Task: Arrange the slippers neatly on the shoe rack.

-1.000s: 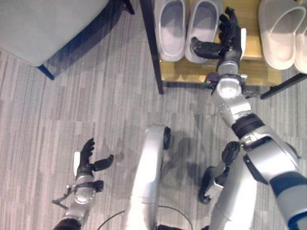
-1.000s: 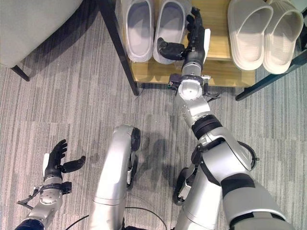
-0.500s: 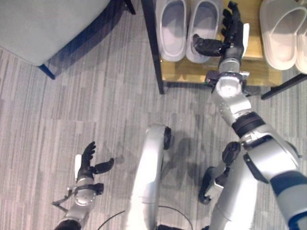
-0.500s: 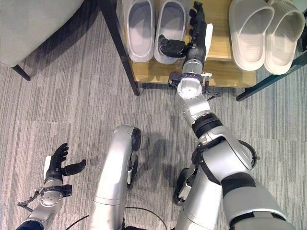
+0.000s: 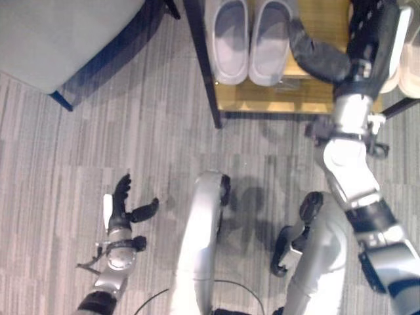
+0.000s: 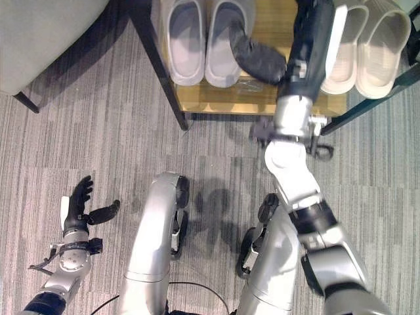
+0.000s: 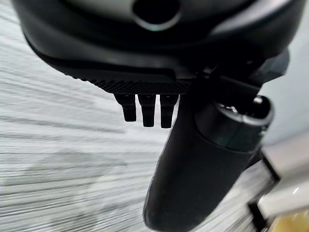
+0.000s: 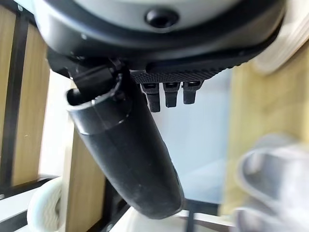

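The right hand (image 6: 308, 46), open and holding nothing, has lifted away from the grey slippers (image 6: 207, 39), which sit paired at the shoe rack's (image 6: 262, 98) left edge, so placement seems finished; the left hand (image 5: 121, 210) hangs open.

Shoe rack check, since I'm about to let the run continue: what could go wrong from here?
The right robot hand hangs open over the wooden shelf, its thumb stretched toward the grey slippers. A careless move could nudge that tidy pair askew. The white slippers lie close on its other side, so a sideways swing might shove them too. The left robot hand is idle over the carpet.
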Controlling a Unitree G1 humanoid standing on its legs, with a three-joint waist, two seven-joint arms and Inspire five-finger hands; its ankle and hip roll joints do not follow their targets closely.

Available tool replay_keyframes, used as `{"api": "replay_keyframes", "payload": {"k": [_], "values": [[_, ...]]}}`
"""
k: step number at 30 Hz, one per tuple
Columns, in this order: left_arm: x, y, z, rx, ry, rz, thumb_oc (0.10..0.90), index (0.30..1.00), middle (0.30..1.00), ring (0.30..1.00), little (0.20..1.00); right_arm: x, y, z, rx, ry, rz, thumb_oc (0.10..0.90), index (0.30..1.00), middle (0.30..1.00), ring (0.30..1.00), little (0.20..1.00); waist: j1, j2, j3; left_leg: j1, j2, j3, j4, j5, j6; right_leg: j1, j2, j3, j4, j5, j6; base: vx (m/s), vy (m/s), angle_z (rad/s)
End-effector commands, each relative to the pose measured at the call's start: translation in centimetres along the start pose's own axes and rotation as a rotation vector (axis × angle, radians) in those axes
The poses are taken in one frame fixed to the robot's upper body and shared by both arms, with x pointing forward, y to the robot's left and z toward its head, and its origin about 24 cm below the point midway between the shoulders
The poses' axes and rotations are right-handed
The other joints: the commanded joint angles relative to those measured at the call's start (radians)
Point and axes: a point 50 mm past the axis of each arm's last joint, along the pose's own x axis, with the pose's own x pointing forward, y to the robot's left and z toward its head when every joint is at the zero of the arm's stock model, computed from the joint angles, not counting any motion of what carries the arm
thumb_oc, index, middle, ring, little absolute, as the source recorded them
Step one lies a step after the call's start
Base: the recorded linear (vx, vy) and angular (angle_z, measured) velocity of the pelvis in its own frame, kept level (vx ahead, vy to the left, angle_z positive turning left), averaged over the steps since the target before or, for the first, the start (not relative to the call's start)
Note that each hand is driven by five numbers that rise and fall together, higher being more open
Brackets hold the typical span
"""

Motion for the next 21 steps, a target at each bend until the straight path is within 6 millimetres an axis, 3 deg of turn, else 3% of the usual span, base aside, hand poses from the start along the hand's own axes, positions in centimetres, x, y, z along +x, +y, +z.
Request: {"api": "replay_keyframes", "payload": {"k": [1, 2, 5, 6, 9, 10, 11, 12, 15, 16, 17, 19, 21], "values": [[1.9, 0.4, 5.3, 0.024, -0.278, 0.045, 0.8, 0.9, 0.9, 0.9, 0.9, 1.5, -0.9, 4.5, 0.143, -0.264, -0.029, 0.8, 0.9, 0.9, 0.9, 0.9, -0.025, -0.019, -0.028, -0.005, -0.029, -0.072, -0.166, 0.085, 0.011, -0.003, -0.023, 0.034, -0.161, 0.18, -0.098, -0.27, -0.103, 0.43], [1.9, -0.2, 6.8, 0.026, -0.349, 0.019, 0.8, 0.9, 0.9, 0.9, 0.9, -0.6, -1.4, 2.9, 0.143, -0.158, -0.025, 0.8, 0.9, 0.9, 0.9, 0.9, -0.041, -0.018, -0.062, -0.005, -0.031, -0.081, -0.234, 0.137, 0.006, 0.003, -0.029, 0.013, -0.231, 0.197, -0.09, -0.15, -0.027, 0.4], [1.1, -0.2, 6.4, 0.031, -0.345, 0.011, 0.8, 0.9, 0.9, 0.9, 0.9, -3.5, -1.9, 1.1, 0.101, -0.031, -0.014, 0.8, 0.9, 0.9, 0.9, 0.9, -0.053, -0.015, -0.135, 0.023, -0.02, -0.103, -0.32, 0.171, 0.004, 0.033, -0.046, -0.011, -0.33, 0.212, -0.084, -0.15, -0.012, 0.13], [0.3, -0.1, 5.3, 0.073, -0.314, 0.009, 0.8, 0.9, 0.9, 0.9, 0.9, -5.9, -2.0, -0.3, 0.102, 0.097, 0.012, 0.8, 0.9, 0.9, 0.9, 0.9, -0.058, -0.016, -0.158, 0.102, -0.004, -0.117, -0.4, 0.203, 0.005, 0.107, -0.066, -0.033, -0.42, 0.23, -0.083, -0.22, -0.003, -0.19], [-1.3, -0.2, 2.5, 0.079, -0.201, 0.002, 0.8, 0.9, 0.9, 0.9, 0.9, -7.9, -2.6, -0.1, 0.056, 0.14, 0.046, 0.8, 0.9, 0.9, 0.9, 0.9, -0.065, -0.032, -0.185, 0.19, 0.012, -0.118, -0.492, 0.22, 0.003, 0.186, -0.074, -0.049, -0.512, 0.25, -0.077, -0.11, -0.008, -0.06], [-2.8, -0.2, 0.4, 0.079, -0.12, -0.009, 0.8, 0.9, 0.9, 0.9, 0.9, -10.2, -3.3, -1.7, 0.016, 0.275, 0.054, 0.8, 0.9, 0.9, 0.9, 0.9, -0.071, -0.042, -0.208, 0.305, 0.034, -0.113, -0.606, 0.244, -0.001, 0.301, -0.088, -0.072, -0.635, 0.275, -0.072, -0.09, -0.018, -0.01], [-2.8, -0.2, 0.3, 0.08, -0.118, -0.01, 0.8, 0.9, 0.9, 0.9, 0.9, -10.3, -3.3, -1.7, 0.016, 0.277, 0.054, 0.8, 0.9, 0.9, 0.9, 0.9, -0.072, -0.041, -0.205, 0.316, 0.034, -0.113, -0.615, 0.247, 0.0, 0.311, -0.088, -0.074, -0.644, 0.278, -0.072, -0.09, -0.022, 0.0], [-4.1, -0.5, -0.8, 0.085, -0.079, -0.06, 0.8, 0.9, 0.9, 0.9, 0.9, -12.1, -4.1, -3.3, -0.058, 0.391, 0.08, 0.8, 0.9, 0.9, 0.9, 0.9, -0.07, -0.053, -0.229, 0.416, 0.054, -0.11, -0.729, 0.277, -0.007, 0.413, -0.102, -0.101, -0.76, 0.298, -0.064, -0.05, -0.023, -0.01], [-4.8, -0.5, -1.1, 0.089, -0.073, -0.079, 0.8, 0.9, 0.9, 0.9, 0.9, -13.3, -5.0, -4.2, -0.137, 0.452, 0.106, 0.8, 0.9, 0.9, 0.9, 0.9, -0.069, -0.056, -0.239, 0.51, 0.073, -0.099, -0.832, 0.31, -0.019, 0.517, -0.112, -0.139, -0.865, 0.321, -0.056, 0.04, -0.089, 0.05], [-4.7, -0.5, -1.7, 0.107, -0.05, -0.105, 0.8, 0.9, 0.9, 0.9, 0.9, -14.0, -5.8, -5.7, -0.263, 0.52, 0.159, 0.8, 0.9, 0.9, 0.9, 0.9, -0.071, -0.063, -0.276, 0.627, 0.081, -0.079, -0.951, 0.332, -0.028, 0.628, -0.109, -0.16, -0.977, 0.336, -0.048, 0.09, -0.042, 0.27], [-4.7, -0.5, -1.7, 0.106, -0.049, -0.105, 0.8, 0.9, 0.9, 0.9, 0.9, -14.1, -5.7, -5.7, -0.263, 0.519, 0.16, 0.8, 0.9, 0.9, 0.9, 0.9, -0.072, -0.062, -0.269, 0.64, 0.082, -0.08, -0.96, 0.336, -0.029, 0.641, -0.108, -0.162, -0.986, 0.34, -0.049, 0.13, -0.068, 0.37], [-5.5, -1.2, -2.2, 0.13, -0.036, -0.23, 0.8, 0.9, 0.9, 0.9, 0.9, -16.4, -8.1, -7.5, -0.447, 0.644, 0.224, 0.8, 0.9, 0.9, 0.9, 0.9, -0.079, -0.054, -0.307, 0.873, 0.091, -0.054, -1.177, 0.385, -0.037, 0.872, -0.106, -0.222, -1.205, 0.411, -0.016, 0.17, -0.029, 0.23], [-6.0, -2.0, -3.2, 0.166, 0.013, -0.316, 0.8, 0.9, 0.9, 0.9, 0.9, -18.6, -9.3, -8.7, -0.489, 0.776, 0.198, 0.8, 0.9, 0.9, 0.9, 0.9, -0.085, -0.053, -0.343, 1.005, 0.086, -0.043, -1.34, 0.462, -0.041, 1.003, -0.098, -0.269, -1.351, 0.49, 0.001, 0.13, -0.015, 0.02]]}}
